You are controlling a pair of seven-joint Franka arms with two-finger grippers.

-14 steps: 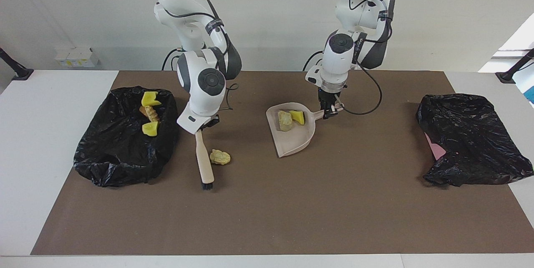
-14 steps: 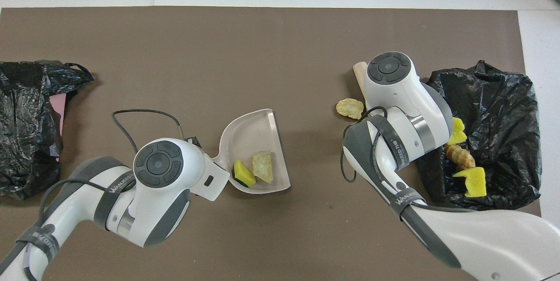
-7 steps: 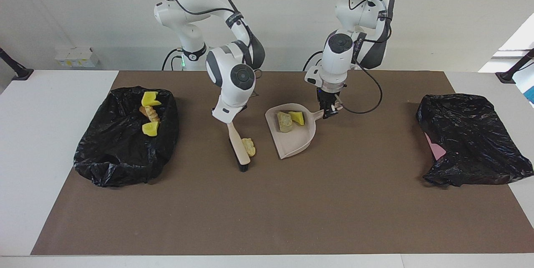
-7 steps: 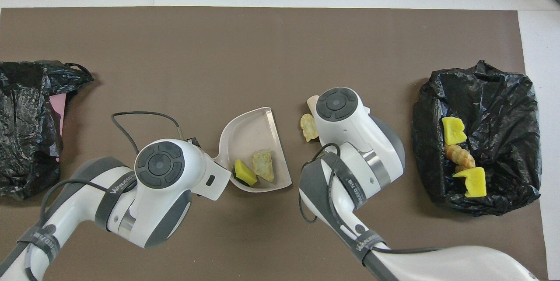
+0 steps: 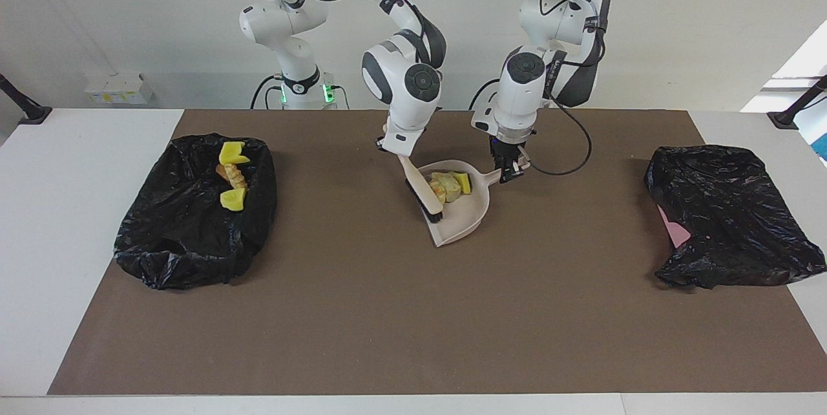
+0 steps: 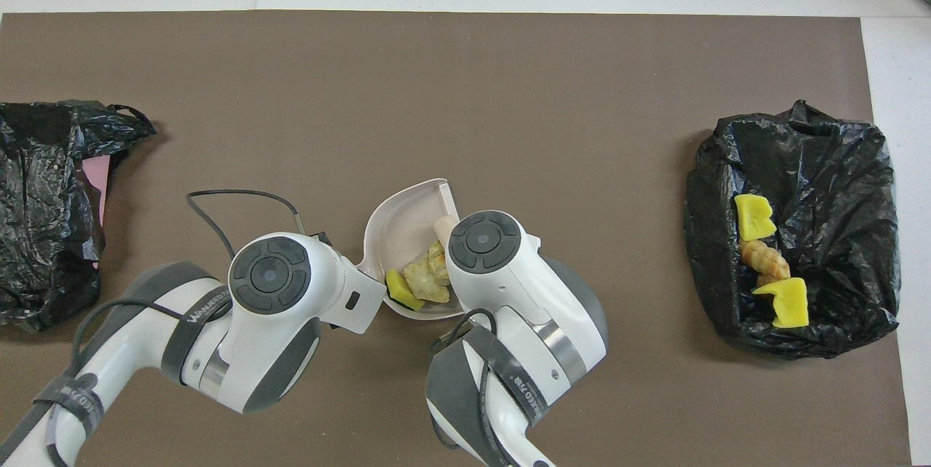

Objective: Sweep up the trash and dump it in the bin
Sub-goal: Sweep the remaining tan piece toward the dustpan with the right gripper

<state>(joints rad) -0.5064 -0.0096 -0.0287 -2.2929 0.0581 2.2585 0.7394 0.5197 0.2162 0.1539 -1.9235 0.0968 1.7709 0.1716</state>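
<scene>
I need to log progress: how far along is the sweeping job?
Done: three chunks lie in the bin bag at the right arm's end. In hand: the right tool holds the brush at the dustpan, where three chunks sit; the left tool grips its handle. Left: dumping these.

**Loose chunk swept into the dustpan**

We see the right gripper has carried the brush across the mat from beside the black bag at the right arm's end, toward 3 o'clock in the facing view, up to the dustpan. The brush head now rests at the pan's open lip. The pale yellow chunk that lay alone on the mat has travelled ahead of the bristles and now sits inside the pan, pressed against the two pieces already there. The right arm's wrist now covers the pan's 3 o'clock edge in the overhead view.
</scene>
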